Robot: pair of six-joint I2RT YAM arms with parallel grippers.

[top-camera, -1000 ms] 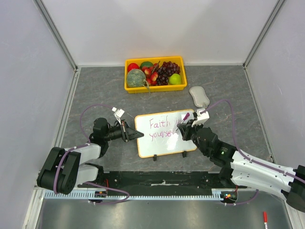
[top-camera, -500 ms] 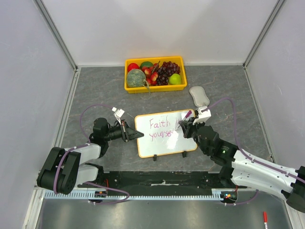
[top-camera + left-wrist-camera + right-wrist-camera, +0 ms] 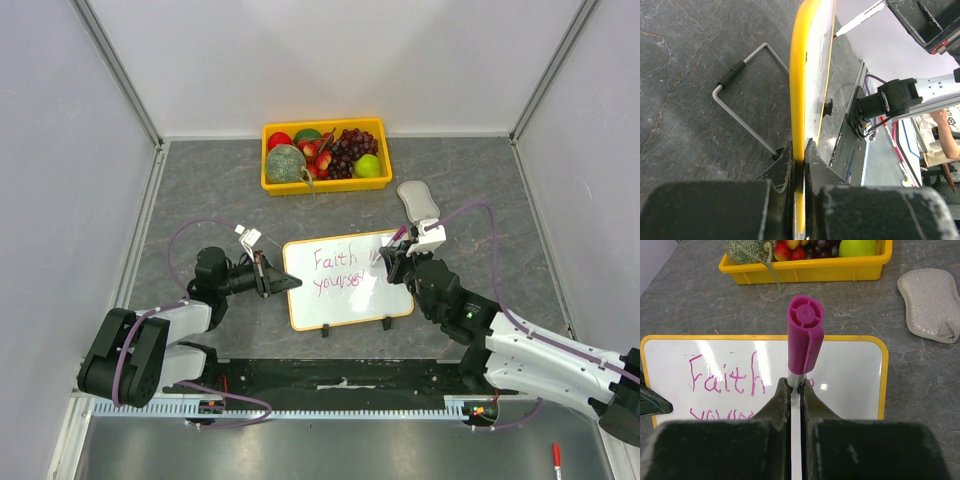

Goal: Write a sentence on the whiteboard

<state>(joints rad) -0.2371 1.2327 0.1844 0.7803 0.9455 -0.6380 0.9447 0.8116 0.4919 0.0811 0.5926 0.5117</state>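
Two arms attend one whiteboard [image 3: 345, 303], which sits on the grey table [image 3: 220, 190] between them, toward the near edge; the left fingers [image 3: 267, 275] are shut tight on the yellow rim at its left side; a bent wire stand [image 3: 732, 74] shows behind it. The right fingers [image 3: 391, 262] are clamped on a marker [image 3: 804, 337], pink cap on its rear end, over the board's right part; whether the tip touches cannot be told. The sentence [image 3: 336, 270] is pink, in two lines; the upper reads "Faith", the lower begins "yourse"; the remainder is hidden by the right arm. A yellow fruit tray [image 3: 330, 185] stands well apart at the far side; a grey pad [image 3: 418, 200] lies near the board's far right corner.
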